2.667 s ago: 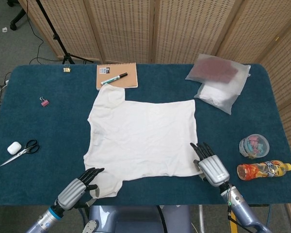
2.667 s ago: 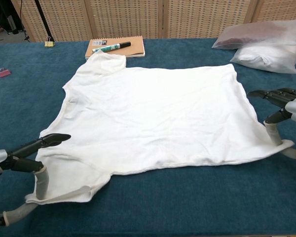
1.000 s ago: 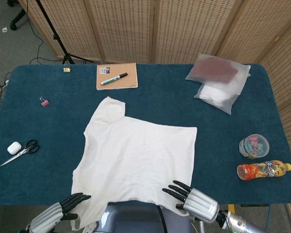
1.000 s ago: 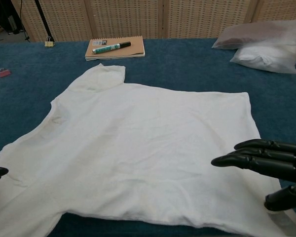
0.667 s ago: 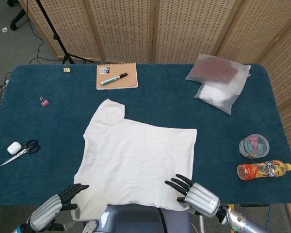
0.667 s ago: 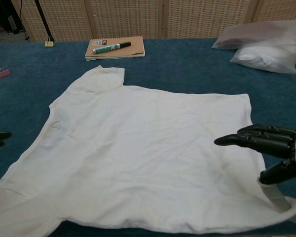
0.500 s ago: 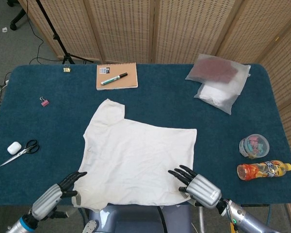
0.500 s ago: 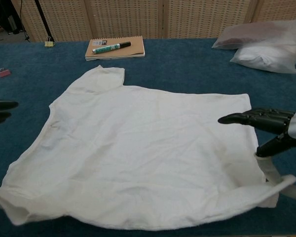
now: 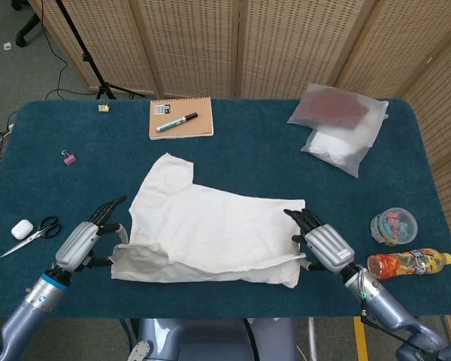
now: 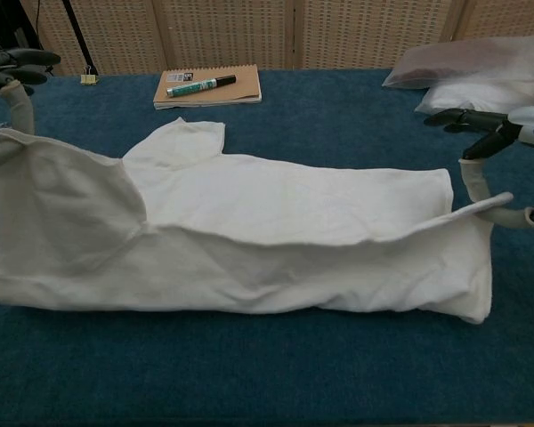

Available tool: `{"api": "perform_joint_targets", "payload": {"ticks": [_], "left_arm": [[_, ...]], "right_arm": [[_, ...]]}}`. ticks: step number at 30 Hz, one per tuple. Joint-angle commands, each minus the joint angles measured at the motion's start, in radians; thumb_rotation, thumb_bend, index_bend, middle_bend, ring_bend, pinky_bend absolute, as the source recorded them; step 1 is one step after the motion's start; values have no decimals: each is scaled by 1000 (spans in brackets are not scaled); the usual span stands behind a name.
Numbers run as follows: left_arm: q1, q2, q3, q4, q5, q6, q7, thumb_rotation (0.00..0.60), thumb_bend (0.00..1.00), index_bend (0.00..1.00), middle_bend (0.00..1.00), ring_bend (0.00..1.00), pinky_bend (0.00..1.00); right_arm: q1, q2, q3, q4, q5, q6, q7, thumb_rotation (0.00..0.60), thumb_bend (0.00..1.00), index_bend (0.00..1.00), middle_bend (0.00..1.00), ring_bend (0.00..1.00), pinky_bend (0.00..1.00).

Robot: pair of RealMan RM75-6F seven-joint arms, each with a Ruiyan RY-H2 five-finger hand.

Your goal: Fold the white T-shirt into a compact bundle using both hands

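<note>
The white T-shirt [image 9: 210,229] lies mid-table, its near half raised and doubled back over the far half. One sleeve [image 9: 169,171] points toward the notebook. My left hand [image 9: 86,241] pinches the raised near-left corner [image 10: 18,147], held up at the chest view's top left, where that left hand [image 10: 9,71] shows. At the right end my right hand [image 9: 323,244] pinches the raised hem corner [image 10: 467,209], and the right hand [image 10: 503,124] hovers just above it. The raised edge sags between the two hands.
A notebook [image 9: 181,118] with a marker lies behind the shirt. Two plastic bags [image 9: 338,124] sit at the back right. A jar of clips [image 9: 394,226] and a bottle [image 9: 407,263] stand right of my right hand. Scissors [image 9: 31,233], an earbud case [image 9: 22,229] and a pink clip [image 9: 69,158] lie left.
The shirt was dragged toward the near table edge. Both hands then lifted its near hem and carried it away from me, so the near half now folds over the far half.
</note>
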Motion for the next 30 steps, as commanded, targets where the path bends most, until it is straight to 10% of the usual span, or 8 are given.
{"api": "perform_joint_targets", "payload": {"ticks": [1,30], "left_arm": [[-52,-9,-80,12,-102,-82,56,600,529,712,0,0,0],[-179,-141,-256,227,-384,-332,189,600,577,712,0,0,0]], "right_arm": [[33,-26,63,51,118,-86,12,600,466,699,12,0,0],[160,-226,189,401,345,-320,-15,600,466,699,28,0,6]]}}
